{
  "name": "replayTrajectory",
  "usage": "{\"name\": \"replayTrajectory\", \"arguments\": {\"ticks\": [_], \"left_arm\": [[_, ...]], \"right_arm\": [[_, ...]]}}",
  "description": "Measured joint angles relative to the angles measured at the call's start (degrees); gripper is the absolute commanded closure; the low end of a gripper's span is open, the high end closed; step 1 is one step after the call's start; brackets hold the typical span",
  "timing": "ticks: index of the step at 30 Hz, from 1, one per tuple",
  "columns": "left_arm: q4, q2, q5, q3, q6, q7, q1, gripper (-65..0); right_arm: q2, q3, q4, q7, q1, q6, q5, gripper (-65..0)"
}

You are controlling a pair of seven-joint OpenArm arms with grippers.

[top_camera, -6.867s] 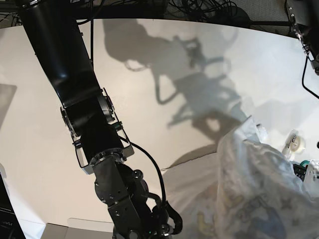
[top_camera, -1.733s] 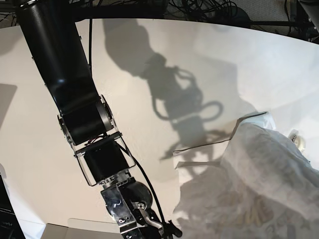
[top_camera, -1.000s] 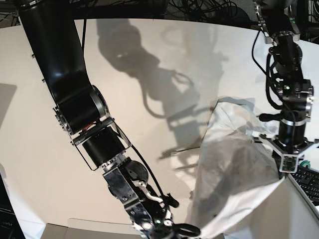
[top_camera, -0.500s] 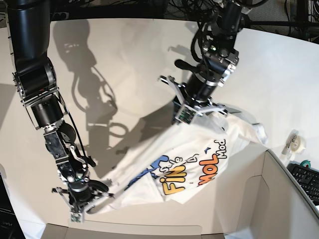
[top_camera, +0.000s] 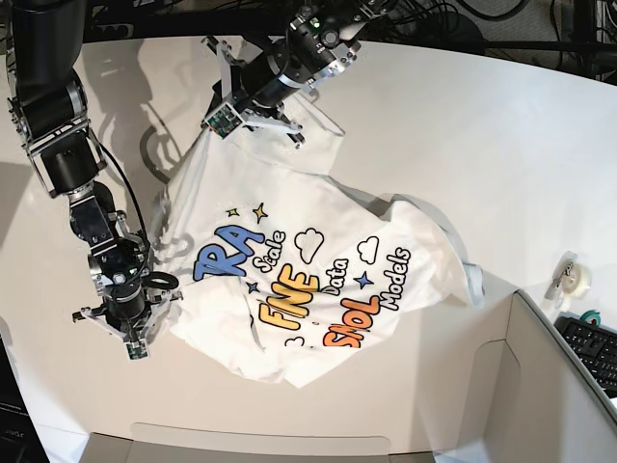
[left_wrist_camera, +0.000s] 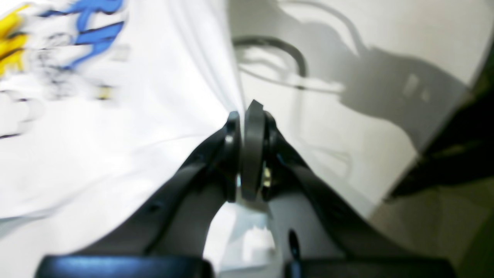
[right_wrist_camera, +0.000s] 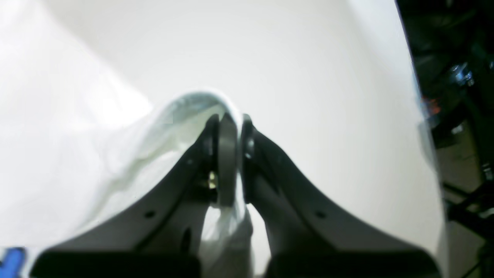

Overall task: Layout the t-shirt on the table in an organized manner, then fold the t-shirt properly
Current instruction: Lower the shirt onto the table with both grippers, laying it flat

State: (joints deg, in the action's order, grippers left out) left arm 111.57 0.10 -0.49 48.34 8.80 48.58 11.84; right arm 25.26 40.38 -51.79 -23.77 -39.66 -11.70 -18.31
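The t-shirt (top_camera: 308, 280) is spread print-up on the bench (top_camera: 501, 145), partly rumpled; it is judged light, limp and prone to wrinkling, best taken at hems or corners. Each hand, left (left_wrist_camera: 247, 116) and right (right_wrist_camera: 227, 119), is clamped on a fabric edge. The full printed lettering and overall layout are shown only in the base view; the pinches most closely in the wrist views.

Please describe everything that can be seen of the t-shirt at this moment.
The t-shirt is white, soft-looking fabric, printed side up, with blue, yellow and orange cartoon lettering plus small stars and clouds. It lies spread but wrinkled on the table, one sleeve bunched at the base view's right. The left gripper is shut on its far edge and the right gripper is shut on its near-left edge, so the cloth is stretched between them. It touches nothing else.
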Motion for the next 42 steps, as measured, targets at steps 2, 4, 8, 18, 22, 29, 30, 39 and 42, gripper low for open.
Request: {"name": "replayTrajectory", "arguments": {"ticks": [2, 4, 8, 18, 22, 29, 30, 39, 42], "left_arm": [[-0.28, -0.13, -2.14, 0.09, -0.52, 1.6, -0.13, -0.3], [-0.87, -0.13, -4.68, 0.15, -0.74, 2.16, -0.52, -0.3], [-1.62, -0.13, -6.19, 0.31, -0.7, 2.45, -0.92, -0.4], [-1.62, -0.11, -6.19, 0.42, -0.68, 2.43, -1.05, -0.4], [-1.7, -0.13, -6.21, 0.55, -0.59, 2.67, -1.03, -0.4], [-3.43, -0.28, -6.36, 0.59, -0.44, 2.8, -1.2, -0.4], [-3.67, -0.31, -6.34, 0.59, -0.44, 3.08, -1.2, -0.4], [-5.22, -0.37, -6.38, 0.61, -0.44, 2.38, -1.42, -0.4], [-5.81, -0.83, -6.47, 0.74, -0.44, 2.47, -1.42, -0.4]], "right_arm": [[0.0, 0.0, 0.0, 0.04, 0.74, 0.07, 3.8, 0.0], [-0.2, 0.0, 0.0, 0.09, 1.11, -0.04, 6.78, 0.0], [-1.05, 0.0, 0.0, 0.37, 1.27, 0.28, 11.34, 0.0], [0.37, -7.32, -0.46, -0.07, 4.26, 0.37, 12.33, 0.0], [3.98, -9.77, -13.0, -0.42, 9.46, -0.2, 12.76, 0.0], [6.82, -11.54, -23.54, -7.56, 14.69, -0.07, 13.09, 0.0], [6.86, -12.26, -22.95, -7.61, 15.43, 0.02, 13.05, 0.0], [2.16, -22.25, -5.25, -7.56, 17.35, 0.44, 31.34, 0.0], [-0.46, -24.59, -3.06, -7.43, 18.18, 0.63, 37.94, 0.0]]}}
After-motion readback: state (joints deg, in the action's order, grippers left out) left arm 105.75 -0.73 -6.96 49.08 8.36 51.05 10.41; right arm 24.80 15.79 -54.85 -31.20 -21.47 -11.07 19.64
